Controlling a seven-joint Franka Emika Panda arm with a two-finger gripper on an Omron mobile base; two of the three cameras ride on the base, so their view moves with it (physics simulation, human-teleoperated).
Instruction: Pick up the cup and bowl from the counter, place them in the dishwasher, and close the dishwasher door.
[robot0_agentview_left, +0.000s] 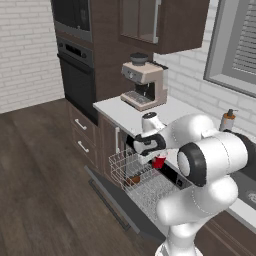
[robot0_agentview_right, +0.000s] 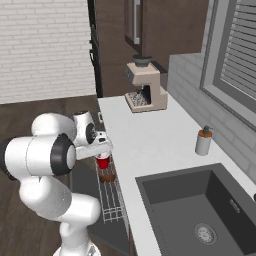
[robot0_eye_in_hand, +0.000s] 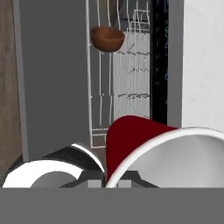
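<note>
My gripper (robot0_agentview_left: 156, 155) is shut on the red cup (robot0_agentview_left: 159, 162), gripping it at its white rim and holding it above the white wire rack (robot0_agentview_left: 150, 189) of the dishwasher. From the right base view the cup (robot0_agentview_right: 102, 162) hangs under the gripper (robot0_agentview_right: 102, 153), just off the counter (robot0_agentview_right: 150, 145) edge. In the hand view the cup (robot0_eye_in_hand: 144, 144) looms close at the bottom. The brown bowl (robot0_agentview_left: 134, 179) (robot0_agentview_right: 107, 177) (robot0_eye_in_hand: 107, 38) rests in the rack. The dark dishwasher door (robot0_agentview_left: 112, 197) (robot0_eye_in_hand: 52, 78) lies dropped open.
A beige coffee machine (robot0_agentview_left: 145, 85) (robot0_agentview_right: 145, 87) stands at the counter's far end. A grey soap dispenser (robot0_agentview_right: 203, 141) sits by the dark sink (robot0_agentview_right: 200, 210). The black wall oven (robot0_agentview_left: 75, 75) and brown drawers are left of the dishwasher. Wooden floor lies beyond the door.
</note>
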